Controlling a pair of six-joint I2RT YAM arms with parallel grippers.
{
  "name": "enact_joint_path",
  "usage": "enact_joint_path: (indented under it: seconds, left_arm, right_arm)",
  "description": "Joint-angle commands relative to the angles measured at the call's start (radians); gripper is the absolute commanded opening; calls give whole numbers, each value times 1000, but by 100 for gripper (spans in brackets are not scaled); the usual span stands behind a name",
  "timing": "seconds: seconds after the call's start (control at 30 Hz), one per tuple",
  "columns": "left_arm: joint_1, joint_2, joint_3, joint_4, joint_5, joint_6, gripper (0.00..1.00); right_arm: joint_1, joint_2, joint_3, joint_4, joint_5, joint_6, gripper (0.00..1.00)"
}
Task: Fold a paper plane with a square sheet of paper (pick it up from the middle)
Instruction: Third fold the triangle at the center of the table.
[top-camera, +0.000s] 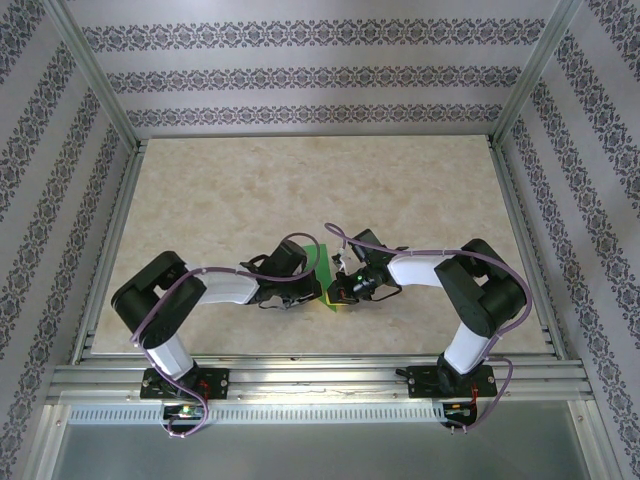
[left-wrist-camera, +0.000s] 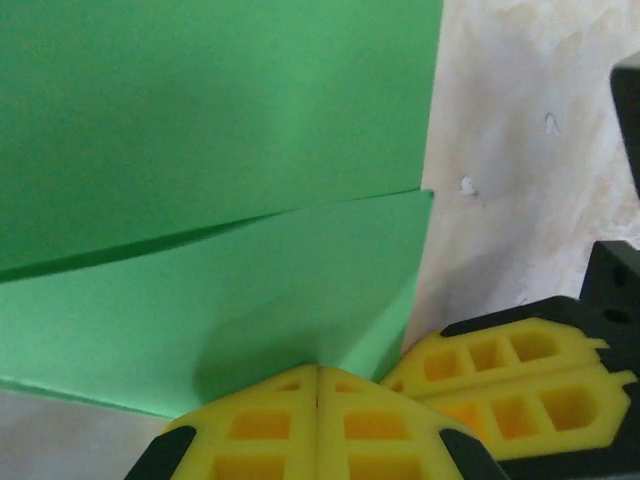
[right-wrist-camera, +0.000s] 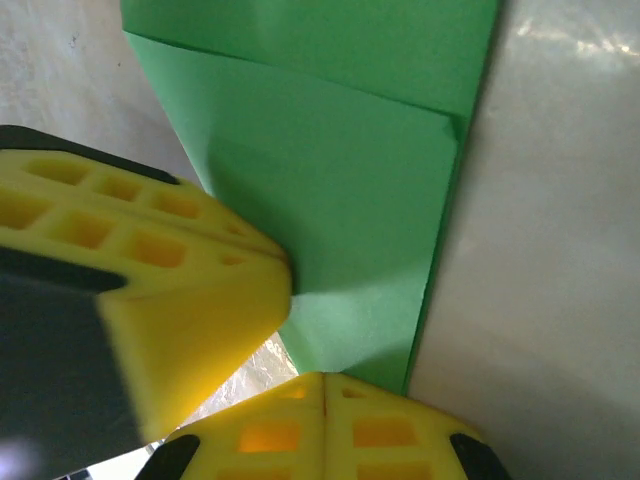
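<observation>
On the beige marbled table (top-camera: 250, 190), the green paper sheet (top-camera: 318, 262) lies a little toward 6 o'clock of the centre, between the wrists of the 2 arms. The left arm (top-camera: 210, 290) reaches in from 9 o'clock and the right arm (top-camera: 440, 272) from 3 o'clock. Their ends meet at the sheet's 6 o'clock edge.

In the left wrist view, the left gripper (left-wrist-camera: 318, 405) sits at 6 o'clock of the frame. Its 2 yellow fingers (left-wrist-camera: 260, 430) are pressed flat together with no gap. Their tips touch the near edge of the sheet (left-wrist-camera: 200, 130). No paper is visible between the pads, and I cannot tell whether any is nipped there. The sheet is partly folded: 1 flap lies over the layer below, and its free edge runs as a slanted line from 9 o'clock up toward 3 o'clock. The right gripper (left-wrist-camera: 430, 378) sits at 4 o'clock, just beside the flap's lower corner.

In the right wrist view, the right gripper (right-wrist-camera: 325, 420) is at 6 o'clock, its fingers closed pad to pad. Their tips are at the narrow near end of the sheet (right-wrist-camera: 340, 200), which here shows 2 stacked layers. The left gripper (right-wrist-camera: 265, 265) comes in from 9 o'clock, its tip against the sheet's left edge. Bare table lies at 3 o'clock.
</observation>
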Motion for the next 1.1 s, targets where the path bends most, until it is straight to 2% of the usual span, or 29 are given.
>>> enact_joint_path:
  seconds: [0.0,0.27,0.77,1.07]
  left_arm:
    - [4,11,-35,28,-63,-24,3]
    - [69,-47,-115,36,-73,-12,5]
    - [185,-124,-149,-23,-62,58,13]
    - [197,-192,-117,-104,-65,90,14]
  right_arm:
    - [-5,25,-9,-17,47,-5,0]
    - [-4,45,-15,-23,52,-15,0]
    - [-5,47,-6,-49,49,-47,0]
    - [-5,3,30,-116,44,-99,0]
